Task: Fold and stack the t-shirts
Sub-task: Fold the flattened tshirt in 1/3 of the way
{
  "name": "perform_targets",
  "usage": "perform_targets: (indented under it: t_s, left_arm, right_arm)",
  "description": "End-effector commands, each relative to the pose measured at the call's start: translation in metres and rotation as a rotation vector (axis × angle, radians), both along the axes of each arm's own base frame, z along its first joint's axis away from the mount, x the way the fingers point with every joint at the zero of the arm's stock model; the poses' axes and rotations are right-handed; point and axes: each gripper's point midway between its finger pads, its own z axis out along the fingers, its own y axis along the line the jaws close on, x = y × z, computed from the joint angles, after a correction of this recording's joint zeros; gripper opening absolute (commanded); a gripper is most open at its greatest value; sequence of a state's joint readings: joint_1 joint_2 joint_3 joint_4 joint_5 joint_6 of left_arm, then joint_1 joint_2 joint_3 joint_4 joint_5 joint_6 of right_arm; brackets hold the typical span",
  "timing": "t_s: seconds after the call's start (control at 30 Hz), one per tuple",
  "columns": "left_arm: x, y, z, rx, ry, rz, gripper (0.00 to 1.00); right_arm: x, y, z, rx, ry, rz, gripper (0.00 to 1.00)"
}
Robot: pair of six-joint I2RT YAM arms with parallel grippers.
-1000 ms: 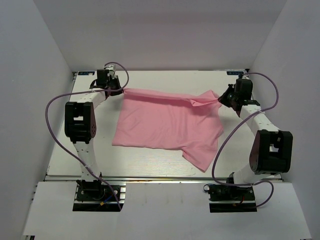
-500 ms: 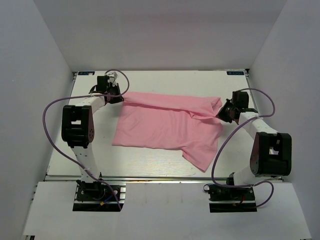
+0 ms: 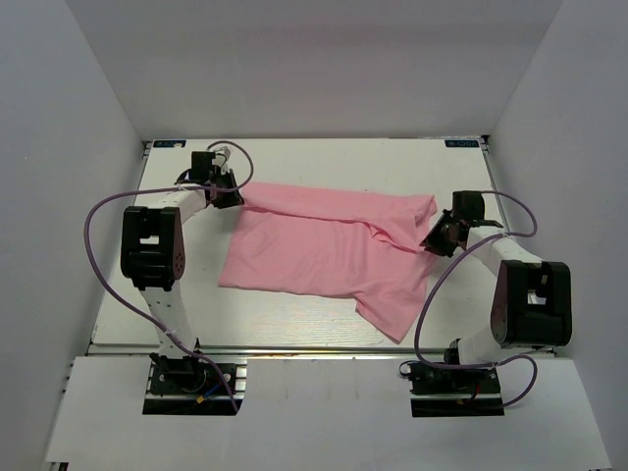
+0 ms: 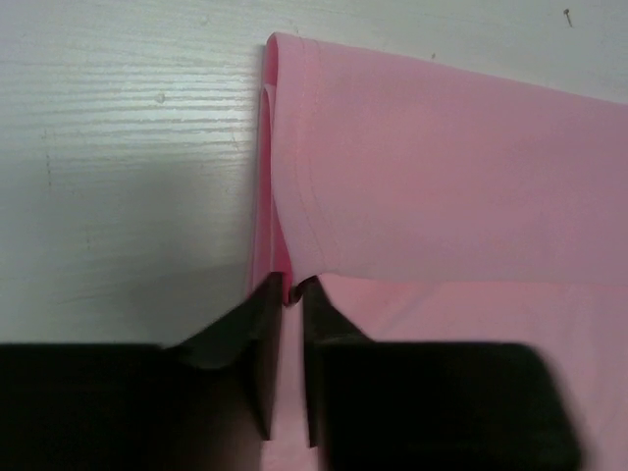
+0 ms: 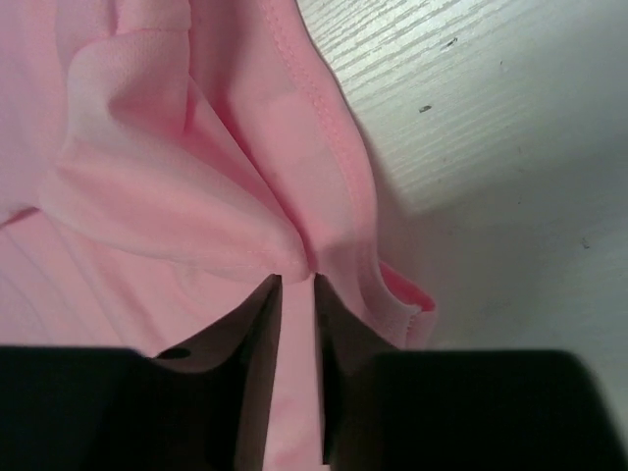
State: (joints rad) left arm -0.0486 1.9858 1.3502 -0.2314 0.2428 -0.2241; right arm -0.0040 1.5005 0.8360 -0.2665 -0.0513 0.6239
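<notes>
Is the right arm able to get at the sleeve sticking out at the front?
Probably yes: the sleeve lies bare close by, and the right tool is already letting go of the t-shirt.

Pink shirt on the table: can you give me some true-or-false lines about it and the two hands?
1. The shirt is plain pink, with no print. True.
2. The left hand is letting go of the shirt's edge. True.
3. The right hand is open and touches nothing. False: it is only just letting go of a bunched bit of the shirt.
4. The shirt is folded into a small neat square. False: it lies mostly spread out on the table, one sleeve pointing toward the near edge.
</notes>
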Motion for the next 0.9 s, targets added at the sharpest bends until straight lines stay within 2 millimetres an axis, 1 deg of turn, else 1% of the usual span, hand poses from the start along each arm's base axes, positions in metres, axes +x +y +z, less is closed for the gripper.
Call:
perform_targets:
  t_s: [0.0, 0.03, 0.07, 0.1, 0.13, 0.17, 0.2, 0.23, 0.27, 0.3, 0.33, 0.37, 0.4, 0.43, 0.47, 0.5, 0.53, 0.57, 0.6, 0.63, 0.67, 0.7, 0.73, 0.77, 0.8, 0.83, 0.87]
  left_arm:
    - [-0.005, 0.004, 0.023, 0.013, -0.023, 0.018, 0.3]
    - [-0.004, 0.004, 0.025, 0.013, -0.022, 0.018, 0.38]
    - [-0.006, 0.009, 0.027, 0.033, -0.021, 0.037, 0.49]
    - [-0.008, 0.012, 0.033, 0.044, -0.016, 0.048, 0.76]
    - [-0.007, 0.018, 0.038, 0.07, -0.02, 0.072, 0.87]
    - [-0.006, 0.022, 0.045, 0.082, -0.029, 0.097, 0.98]
    - [-0.005, 0.026, 0.058, 0.09, -0.045, 0.124, 1.0]
    - [-0.004, 0.032, 0.065, 0.114, -0.056, 0.149, 1.0]
    - [-0.004, 0.032, 0.07, 0.113, -0.068, 0.15, 1.0]
    - [0.001, 0.033, 0.084, 0.109, -0.098, 0.167, 1.0]
    - [0.003, 0.03, 0.093, 0.095, -0.123, 0.158, 1.0]
    - [0.008, 0.023, 0.101, 0.084, -0.151, 0.141, 1.0]
    - [0.013, 0.021, 0.109, 0.073, -0.177, 0.134, 1.0]
    - [0.017, 0.006, 0.12, 0.03, -0.214, 0.084, 1.0]
    - [0.02, -0.002, 0.116, 0.002, -0.217, 0.051, 1.0]
    - [0.027, -0.009, 0.125, -0.025, -0.245, 0.022, 1.0]
    - [0.032, -0.02, 0.129, -0.07, -0.268, -0.032, 1.0]
    - [0.035, -0.026, 0.126, -0.099, -0.264, -0.051, 1.0]
    - [0.041, -0.036, 0.115, -0.116, -0.244, -0.08, 1.0]
    - [0.042, -0.043, 0.109, -0.148, -0.227, -0.106, 1.0]
    - [0.048, -0.05, 0.109, -0.156, -0.232, -0.124, 1.0]
    - [0.051, -0.059, 0.089, -0.166, -0.193, -0.144, 1.0]
    - [0.053, -0.061, 0.082, -0.173, -0.181, -0.151, 1.0]
    - [0.053, -0.068, 0.075, -0.181, -0.167, -0.168, 1.0]
    - [0.054, -0.072, 0.069, -0.199, -0.163, -0.189, 1.0]
    - [0.052, -0.077, 0.05, -0.199, -0.128, -0.195, 1.0]
    - [0.054, -0.079, 0.046, -0.206, -0.122, -0.203, 1.0]
  right_arm:
    - [-0.004, -0.002, -0.001, -0.009, 0.028, -0.009, 0.28]
    - [-0.003, -0.005, 0.002, -0.029, 0.03, -0.006, 0.37]
    - [-0.002, -0.007, 0.008, -0.048, 0.017, -0.003, 0.42]
    - [0.001, -0.014, 0.013, -0.084, 0.004, -0.009, 0.46]
    - [0.007, -0.019, 0.028, -0.111, -0.025, -0.017, 0.53]
    - [0.011, -0.022, 0.038, -0.129, -0.055, -0.013, 0.56]
    - [0.015, -0.022, 0.046, -0.143, -0.081, 0.01, 0.59]
    - [0.027, -0.02, 0.067, -0.145, -0.15, 0.029, 0.62]
    - [0.033, -0.019, 0.077, -0.15, -0.195, 0.059, 0.71]
    - [0.041, -0.007, 0.087, -0.105, -0.248, 0.109, 0.79]
    - [0.046, 0.006, 0.1, -0.057, -0.298, 0.161, 0.88]
    - [0.059, 0.011, 0.111, -0.041, -0.367, 0.185, 0.9]
    - [0.057, 0.036, 0.118, 0.017, -0.398, 0.27, 0.9]
    - [0.063, 0.046, 0.128, 0.055, -0.43, 0.312, 0.9]
    - [0.07, 0.056, 0.13, 0.086, -0.451, 0.345, 0.9]
    - [0.074, 0.065, 0.126, 0.101, -0.441, 0.372, 0.9]
    - [0.085, 0.069, 0.139, 0.094, -0.475, 0.388, 0.9]
    - [0.092, 0.077, 0.119, 0.105, -0.425, 0.403, 0.9]
    - [0.1, 0.082, 0.123, 0.103, -0.431, 0.414, 0.9]
    - [0.108, 0.085, 0.127, 0.102, -0.443, 0.42, 0.9]
    - [0.116, 0.091, 0.109, 0.113, -0.4, 0.431, 0.9]
    - [0.12, 0.094, 0.105, 0.124, -0.39, 0.437, 0.9]
    - [0.124, 0.1, 0.107, 0.129, -0.392, 0.45, 0.9]
    - [0.126, 0.105, 0.093, 0.133, -0.359, 0.455, 0.9]
    - [0.131, 0.106, 0.081, 0.134, -0.329, 0.45, 0.9]
    - [0.135, 0.106, 0.071, 0.135, -0.304, 0.44, 0.9]
    - [0.136, 0.103, 0.065, 0.133, -0.286, 0.423, 0.9]
